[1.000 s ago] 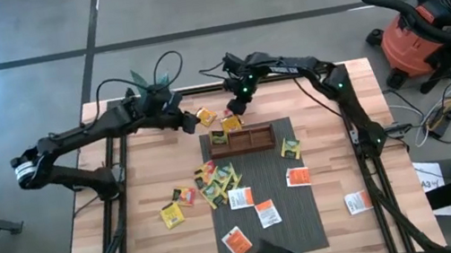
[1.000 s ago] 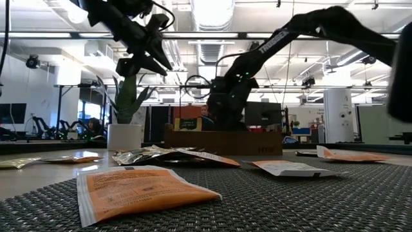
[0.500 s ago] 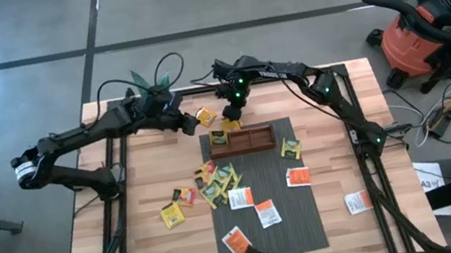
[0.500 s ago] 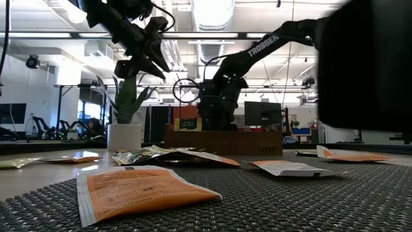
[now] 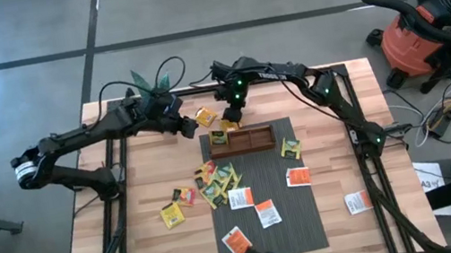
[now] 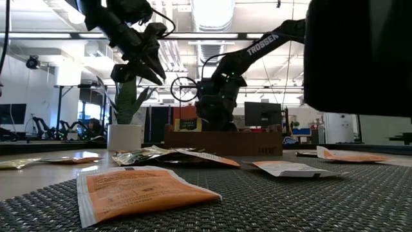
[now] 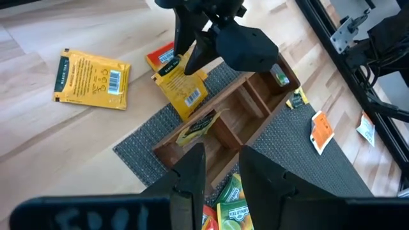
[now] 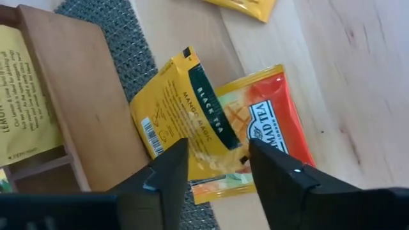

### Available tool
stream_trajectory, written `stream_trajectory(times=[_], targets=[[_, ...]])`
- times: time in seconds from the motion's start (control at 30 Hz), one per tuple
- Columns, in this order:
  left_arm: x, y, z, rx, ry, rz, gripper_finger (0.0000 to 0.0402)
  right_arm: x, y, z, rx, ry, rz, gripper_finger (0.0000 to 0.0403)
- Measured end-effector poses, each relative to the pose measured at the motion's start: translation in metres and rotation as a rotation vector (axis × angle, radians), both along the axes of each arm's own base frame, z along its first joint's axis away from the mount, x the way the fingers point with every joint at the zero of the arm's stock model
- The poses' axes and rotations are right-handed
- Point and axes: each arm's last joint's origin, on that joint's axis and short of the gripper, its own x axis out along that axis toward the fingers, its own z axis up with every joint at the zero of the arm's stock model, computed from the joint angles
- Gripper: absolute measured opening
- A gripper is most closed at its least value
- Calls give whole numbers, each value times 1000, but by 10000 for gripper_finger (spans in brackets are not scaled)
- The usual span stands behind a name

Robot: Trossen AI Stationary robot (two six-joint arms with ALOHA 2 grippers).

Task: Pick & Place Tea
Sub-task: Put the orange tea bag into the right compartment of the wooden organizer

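A yellow black-tea sachet lies by the far long side of the wooden tray and overlaps a red-orange sachet on the table. My right gripper hangs open just over it, pointing steeply down, a finger on either side of the sachet's lower end. Another yellow sachet stands in the tray's left compartment. My left gripper is open and holds nothing, above the table left of the tray. More tea sachets lie on and beside the grey mat. My right gripper comes at the yellow black-tea sachet's lower end from above, its fingers across that end. I cannot tell whether they touch it. The sachet lies by the tray's far long wall and on the red-orange sachet.
A loose yellow sachet lies on bare wood between the two grippers. A potted plant stands at the far edge behind the left arm. One sachet lies near the right rail. Bare wood shows at the near left.
My right gripper has moved only slightly and still hangs over the yellow black-tea sachet by the tray's far long side. The sachets and tray have stayed where they were.
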Motion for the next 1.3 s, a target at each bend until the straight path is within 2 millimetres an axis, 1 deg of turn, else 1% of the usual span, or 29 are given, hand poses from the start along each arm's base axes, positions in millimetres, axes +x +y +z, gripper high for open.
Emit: stream_trajectory(times=[0.1,0.17,0.33,0.37,0.47,0.53,0.63,0.7,0.83,0.9,0.97,1.03,1.1,1.17,1.2,1.3], targets=[[0,0,0,5,2,-4,90,-2,-1,4,7,-15,20,110],[0,0,0,5,2,-5,90,-4,-1,8,46,-46,41,83],[0,0,0,12,4,-11,90,-4,1,15,65,-81,63,23],[0,0,0,14,5,-13,90,-4,2,16,62,-85,70,16],[0,0,0,21,6,-19,90,-6,3,26,53,-94,73,10],[0,0,0,25,7,-22,90,-9,4,37,9,-89,69,9],[0,0,0,27,3,-22,90,-15,3,60,-160,-35,44,9],[1,0,1,34,-10,-22,90,-21,3,78,-236,-36,26,9],[6,3,8,60,-94,-10,90,-35,8,127,-399,-99,-14,8],[8,5,14,61,-161,0,90,-42,15,154,-512,-138,-40,8],[11,9,22,47,-246,1,90,-50,26,178,-667,-161,-67,8],[12,12,29,22,-332,2,90,-58,41,200,-852,-172,-91,8],[13,16,36,5,-422,8,90,-68,58,219,-1000,-206,-114,8],[13,19,43,-2,-506,24,90,-80,75,233,-1084,-275,-115,8],[13,21,47,-5,-544,36,90,-86,84,237,-1103,-311,-111,8],[13,26,56,-22,-653,67,90,-104,110,241,-1149,-395,-80,8]])
